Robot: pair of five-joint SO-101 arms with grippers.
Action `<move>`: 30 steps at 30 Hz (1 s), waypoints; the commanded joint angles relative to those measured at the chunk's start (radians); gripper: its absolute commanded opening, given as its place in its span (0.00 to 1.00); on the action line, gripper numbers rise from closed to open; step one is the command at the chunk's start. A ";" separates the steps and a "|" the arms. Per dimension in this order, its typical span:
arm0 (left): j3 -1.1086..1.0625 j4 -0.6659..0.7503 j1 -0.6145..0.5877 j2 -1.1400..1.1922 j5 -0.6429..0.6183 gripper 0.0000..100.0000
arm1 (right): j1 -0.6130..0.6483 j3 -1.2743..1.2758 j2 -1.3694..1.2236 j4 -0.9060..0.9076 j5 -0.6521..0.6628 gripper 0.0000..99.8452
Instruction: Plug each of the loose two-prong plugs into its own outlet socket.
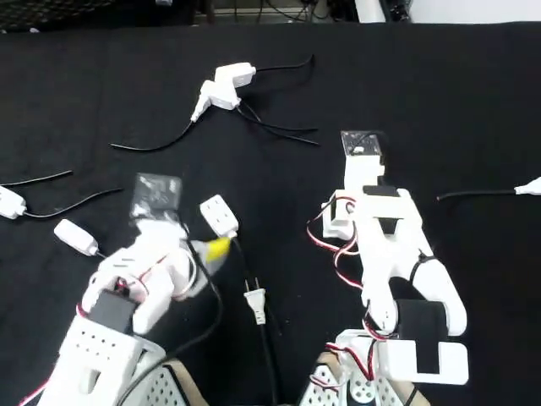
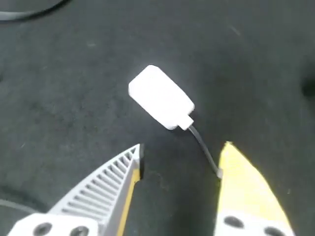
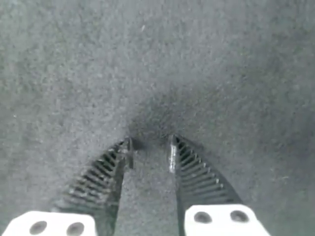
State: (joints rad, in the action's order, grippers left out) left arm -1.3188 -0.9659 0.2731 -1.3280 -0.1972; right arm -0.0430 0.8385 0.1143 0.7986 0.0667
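Note:
A white outlet socket (image 1: 220,216) (image 2: 161,104) lies on the black cloth, its black cable running toward the front under my left gripper's yellow fingertip. My left gripper (image 1: 208,246) (image 2: 179,152) stands open just short of it, one finger white and ribbed (image 2: 115,179), the other yellow (image 2: 243,179). A loose two-prong plug (image 1: 254,303) rests a little to the right, near the front. My right gripper (image 1: 363,145) (image 3: 151,146) rests on bare cloth at the centre, narrowly open with nothing between its fingers.
A joined plug and socket pair (image 1: 224,87) with looping cables lies at the back. Two white connectors (image 1: 76,237) (image 1: 10,203) sit at the left, and another plug (image 1: 528,187) at the right edge. Cables trail across the cloth.

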 commanded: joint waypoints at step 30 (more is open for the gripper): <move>0.321 -0.046 0.005 0.644 -0.364 0.41 | 0.015 -0.045 -0.001 -0.025 -0.005 0.11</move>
State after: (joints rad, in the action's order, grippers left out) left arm -1.0242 -0.9981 0.2578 -0.6882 -0.5056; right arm -0.0414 0.8385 0.1143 0.7864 0.0667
